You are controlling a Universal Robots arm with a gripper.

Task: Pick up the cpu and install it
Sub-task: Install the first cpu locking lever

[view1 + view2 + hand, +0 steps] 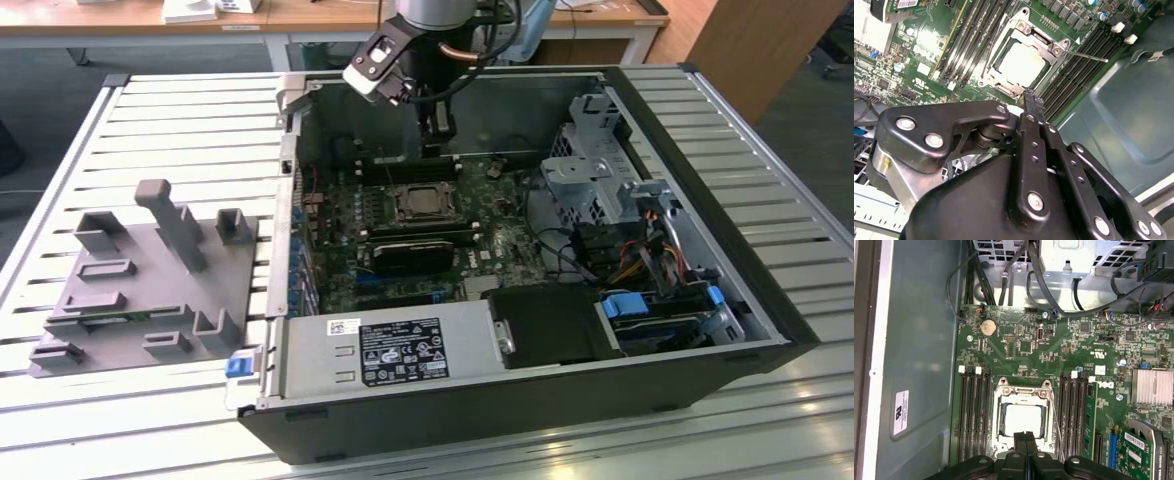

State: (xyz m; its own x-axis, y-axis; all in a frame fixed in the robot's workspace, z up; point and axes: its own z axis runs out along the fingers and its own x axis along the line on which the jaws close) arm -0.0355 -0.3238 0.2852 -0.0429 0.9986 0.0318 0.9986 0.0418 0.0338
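The claw [1025,436] is shut tight, its two black fingers [1032,107] pressed together with nothing between them. It hangs just above the cpu [1025,418]. The cpu lies flat in its socket [1023,62] on the green board [1029,347], inside the open computer case [727,200]. On the tabletop [160,130], at the exterior view's left, sits a grey tray [140,290] with posts.

Exterior view high, oblique; both wrist views close above motherboard [1054,350].

Black pincer [1033,107], silver screws on linkage; grey wrist, black cables, white camera block.
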